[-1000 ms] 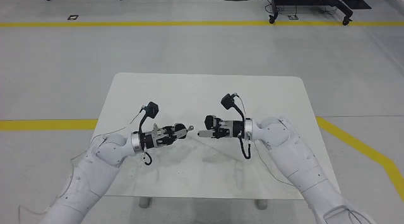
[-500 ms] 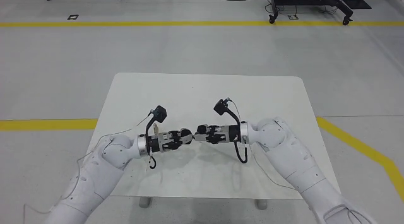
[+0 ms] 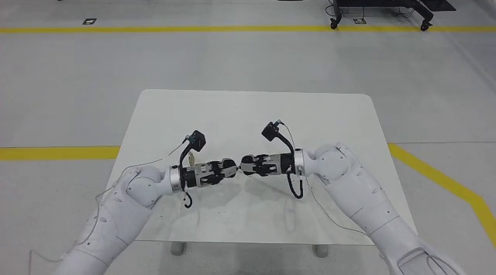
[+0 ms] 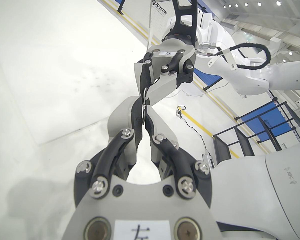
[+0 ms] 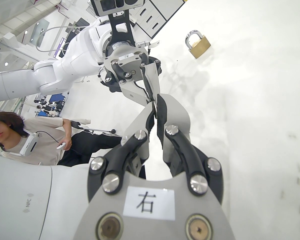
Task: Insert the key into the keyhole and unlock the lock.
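Top view: my left fingers point to 3 o'clock and my right fingers to 9, tips meeting above the bench. Both sets pinch the key, probably to pass it across for a better insertion grip. The lock lies apart on the bench, shackle closed.

Bright, even light is coming down from ceiling lights, which are showing as small glaring dots in both wrist views, and it is washing the white tabletop nearly featureless with glare. The lock is casting only a soft, faint shadow just beside itself, while the wrist views are bending straight lines toward their edges.
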Motion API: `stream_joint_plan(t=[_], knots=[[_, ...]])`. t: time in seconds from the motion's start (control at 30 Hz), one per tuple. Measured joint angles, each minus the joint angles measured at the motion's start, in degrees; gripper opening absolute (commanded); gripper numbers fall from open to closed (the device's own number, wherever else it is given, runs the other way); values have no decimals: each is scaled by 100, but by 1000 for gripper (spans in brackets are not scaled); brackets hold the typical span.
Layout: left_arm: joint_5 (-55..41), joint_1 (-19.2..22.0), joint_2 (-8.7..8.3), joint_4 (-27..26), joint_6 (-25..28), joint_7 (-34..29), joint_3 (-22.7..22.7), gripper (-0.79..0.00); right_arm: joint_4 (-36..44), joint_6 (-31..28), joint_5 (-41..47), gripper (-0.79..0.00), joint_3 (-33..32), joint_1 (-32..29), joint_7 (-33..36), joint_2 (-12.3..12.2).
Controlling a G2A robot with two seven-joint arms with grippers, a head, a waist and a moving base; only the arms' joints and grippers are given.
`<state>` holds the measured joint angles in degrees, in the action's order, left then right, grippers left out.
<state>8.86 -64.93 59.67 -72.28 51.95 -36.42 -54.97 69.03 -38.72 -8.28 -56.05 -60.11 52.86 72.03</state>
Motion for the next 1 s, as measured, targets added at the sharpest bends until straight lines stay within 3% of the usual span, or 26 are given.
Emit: stream_joint_plan(t=[0.13,0.17,0.2,0.23,0.53,0.83,1.0], knots=[[34,7,1,10,-47,45,0,-785,4,-39,15,-785,25,-5,-21,-16],[55,10,2,15,-76,67,-2,-563,5,-43,23,-785,33,-8,-22,-21],[75,12,3,17,-95,82,-2,-449,6,-42,32,-785,42,-11,-16,-25],[92,14,4,17,-107,94,0,0,10,-40,42,-785,49,-13,-10,-29],[84,62,-2,129,-196,289,-110,0,89,-195,75,-785,-203,-180,-283,-140],[-221,95,-107,364,-114,642,-678,0,1084,-664,-102,-785,-1553,-1153,-907,-524],[-213,-42,-255,112,-96,749,-1279,0,1507,-784,-174,-785,-2191,-1695,-1203,-666]])
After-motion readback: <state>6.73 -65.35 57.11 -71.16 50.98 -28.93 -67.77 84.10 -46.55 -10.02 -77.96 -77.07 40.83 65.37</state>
